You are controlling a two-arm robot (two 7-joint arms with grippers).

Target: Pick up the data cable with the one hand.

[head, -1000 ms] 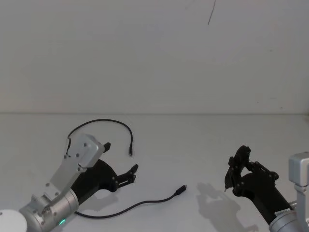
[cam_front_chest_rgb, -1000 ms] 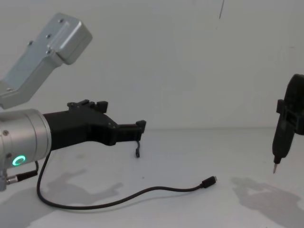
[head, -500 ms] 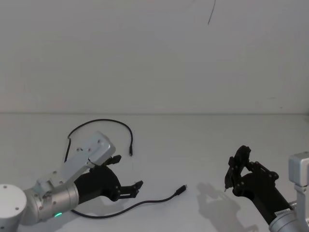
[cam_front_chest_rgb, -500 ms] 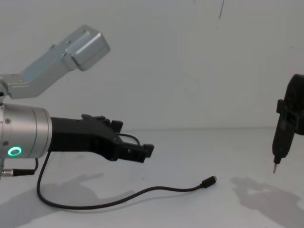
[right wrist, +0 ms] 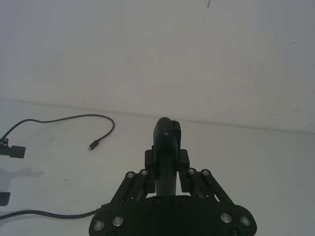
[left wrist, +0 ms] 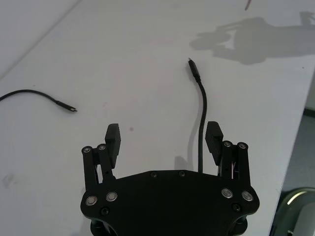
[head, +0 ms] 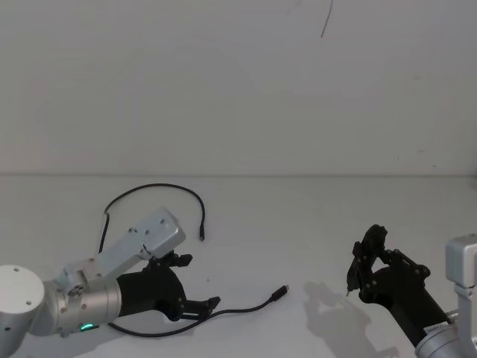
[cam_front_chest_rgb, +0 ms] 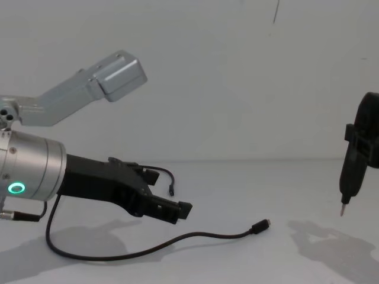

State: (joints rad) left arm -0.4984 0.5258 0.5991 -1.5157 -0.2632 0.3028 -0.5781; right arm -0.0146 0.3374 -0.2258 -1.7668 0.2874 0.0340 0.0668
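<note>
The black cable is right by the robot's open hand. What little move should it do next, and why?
Probably lower the left hand a little. It is open, and the cable already runs between its fingers, close to one, but the chest view shows the hand hanging above the table. The right hand sits parked, holding a pen-like tool.
</note>
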